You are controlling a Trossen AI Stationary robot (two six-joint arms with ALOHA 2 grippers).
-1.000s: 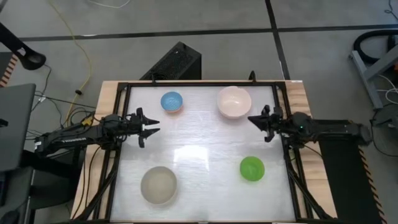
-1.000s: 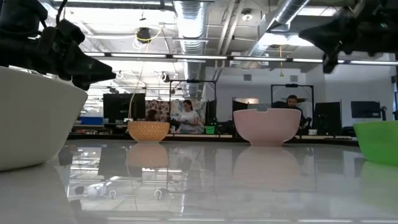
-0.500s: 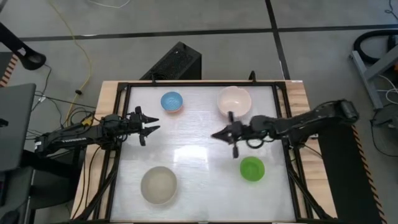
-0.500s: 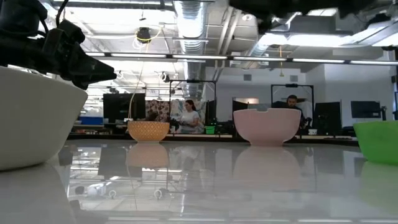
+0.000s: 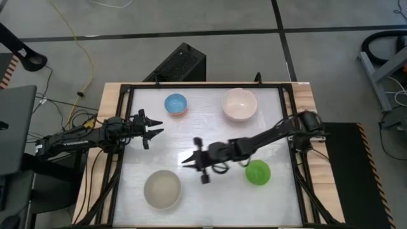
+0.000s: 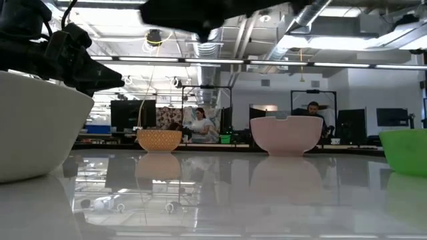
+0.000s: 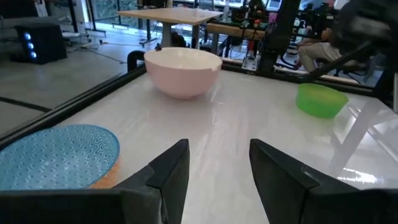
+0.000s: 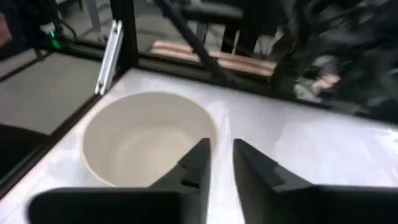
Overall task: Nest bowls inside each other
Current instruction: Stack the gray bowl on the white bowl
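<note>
Four bowls stand apart on the white table, each on its base. The light blue bowl [image 5: 175, 103] is at the far left and the pale pink bowl [image 5: 240, 105] at the far right. The bright green bowl [image 5: 257, 172] is near right and the grey-beige bowl [image 5: 162, 189] near left. My right gripper [image 5: 186, 163] hangs over the table's middle on its stretched arm. Its fingers are a little apart and point at the grey-beige bowl [image 8: 146, 137], short of it. My left gripper [image 5: 158, 129] waits open at the left edge, holding nothing.
A black frame rail [image 5: 289, 121] runs round the table. A black box [image 5: 181, 63] sits on the floor beyond the far edge. In the low view, people sit at desks [image 6: 200, 123] in the room behind. Bare table lies between the bowls.
My right gripper has swept from the table's right edge, by the pink bowl, across to the middle and toward the near left. It has passed the green bowl and now points at the grey-beige bowl. No bowl has moved.
</note>
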